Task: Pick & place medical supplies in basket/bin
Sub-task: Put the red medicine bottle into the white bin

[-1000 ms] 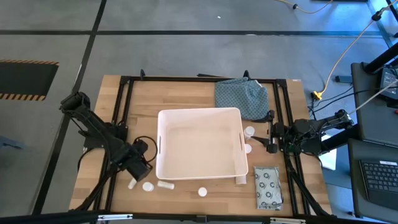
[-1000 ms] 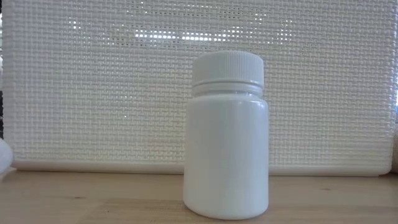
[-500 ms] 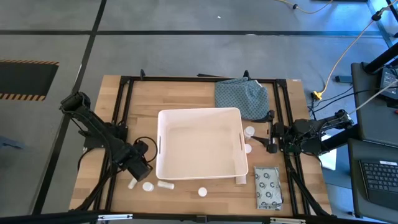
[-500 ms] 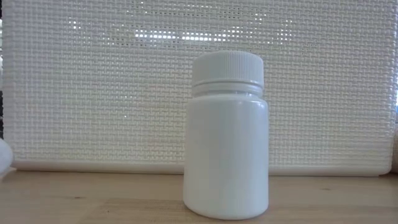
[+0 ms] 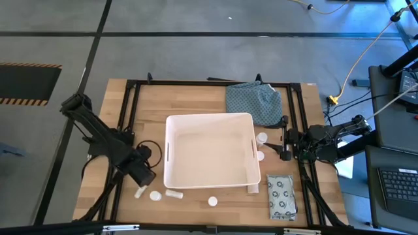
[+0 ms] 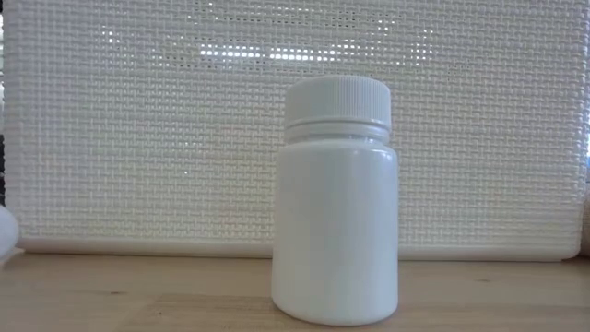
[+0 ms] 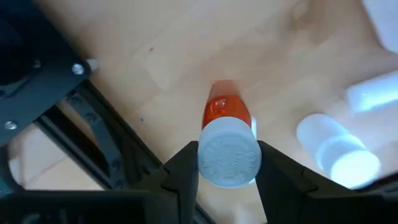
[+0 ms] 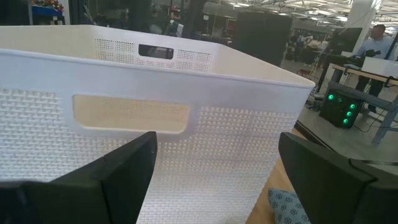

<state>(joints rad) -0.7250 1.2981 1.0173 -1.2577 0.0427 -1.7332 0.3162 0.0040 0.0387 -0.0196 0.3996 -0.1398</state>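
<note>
My left gripper hangs over the table's near left, beside the white bin, shut on a small red bottle with a white cap. White bottles and a short tube lie along the bin's near side. One white bottle stands upright on its base before the bin's mesh wall. My right gripper waits open at the bin's right side, pointing level at its slot handle. Two more bottles sit near it. My left gripper pinches the red bottle's white cap between its two fingers, one on each side. The fingers come from above, pointing down. The red body hangs below the cap, toward the wooden table; I cannot tell whether its base is clear of the wood.
A grey-white packet with ring print lies at the near right, a tube by the bin's near right corner. A blue-green patterned cloth is bunched at the far right. Black frame rails run along the table's sides.
My left gripper has shifted a little toward the table's left and far edges and seems to have risen slightly. The white bottles, the bin and my right arm have kept still.
</note>
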